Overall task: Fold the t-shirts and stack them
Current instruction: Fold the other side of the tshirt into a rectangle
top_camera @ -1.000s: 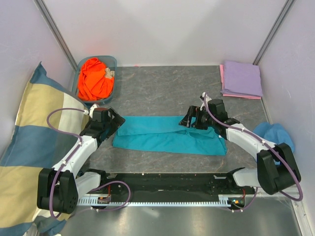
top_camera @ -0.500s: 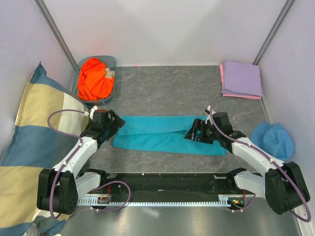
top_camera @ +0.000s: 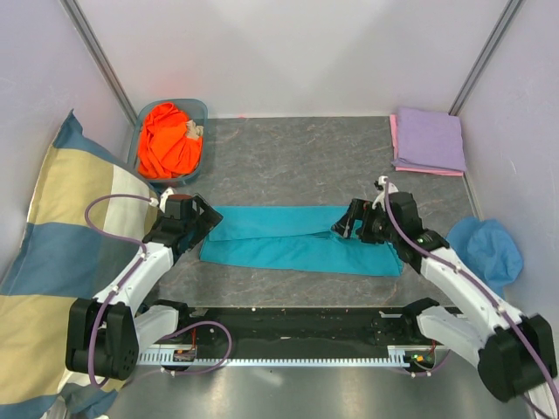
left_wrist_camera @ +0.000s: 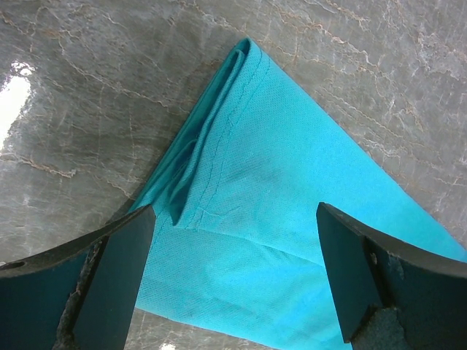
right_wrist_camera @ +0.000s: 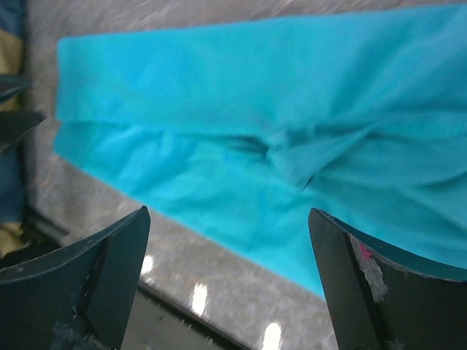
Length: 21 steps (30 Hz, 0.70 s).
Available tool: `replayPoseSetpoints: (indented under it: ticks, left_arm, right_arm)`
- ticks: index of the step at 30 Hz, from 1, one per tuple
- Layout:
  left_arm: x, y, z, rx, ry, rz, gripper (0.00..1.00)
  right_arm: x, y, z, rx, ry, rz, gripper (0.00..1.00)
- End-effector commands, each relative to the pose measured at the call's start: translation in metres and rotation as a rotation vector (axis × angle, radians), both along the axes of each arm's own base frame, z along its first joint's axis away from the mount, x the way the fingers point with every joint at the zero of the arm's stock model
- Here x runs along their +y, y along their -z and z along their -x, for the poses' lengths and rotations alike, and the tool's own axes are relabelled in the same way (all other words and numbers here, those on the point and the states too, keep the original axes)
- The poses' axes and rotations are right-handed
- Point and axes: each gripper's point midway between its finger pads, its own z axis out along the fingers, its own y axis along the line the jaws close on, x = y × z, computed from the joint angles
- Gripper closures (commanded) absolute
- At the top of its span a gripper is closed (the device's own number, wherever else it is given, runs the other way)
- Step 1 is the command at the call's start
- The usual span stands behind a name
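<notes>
— Grey marbled tabletop (top_camera: pixel 288 157), pale walls around. Teal t-shirt (top_camera: pixel 297 237)?
— Flat at the middle, folded into a long band.
— Left jaws?
— Spread wide over its left corner, pinching nothing.
— Right jaws?
— Spread wide above its right part, empty as well.
— Other shirts?
— Orange t-shirt (top_camera: pixel 166 140) bunched in a blue bin (top_camera: pixel 196 103), far left; lavender t-shirt (top_camera: pixel 430 138) folded atop the pink t-shirt (top_camera: pixel 394 144), far right.

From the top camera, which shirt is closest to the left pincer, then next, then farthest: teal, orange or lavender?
1. teal t-shirt, mid-table, its corner at the left pincer.
2. orange t-shirt, back left.
3. lavender t-shirt, back-right corner.
</notes>
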Motion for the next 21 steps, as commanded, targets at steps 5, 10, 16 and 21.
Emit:
replayPoseSetpoints:
  ticks: [5, 10, 16, 21]
  left_arm:
    - [-0.005, -0.011, -0.006, -0.049, 0.050, -0.001, 0.00]
    - [-0.005, -0.010, -0.006, -0.048, 0.056, -0.006, 0.00]
    - [-0.006, -0.010, -0.007, -0.049, 0.057, -0.004, 0.00]
    - [-0.008, -0.008, -0.008, -0.041, 0.065, 0.002, 0.00]
  right_arm:
    - [-0.001, 0.023, -0.076, -0.061, 0.036, 0.181, 0.02]
    - [0.010, 0.022, -0.104, -0.072, 0.020, 0.191, 0.02]
    - [0.012, -0.003, -0.111, -0.120, 0.036, 0.168, 0.02]
    - [0.003, -0.001, -0.115, -0.110, 0.056, 0.224, 0.02]
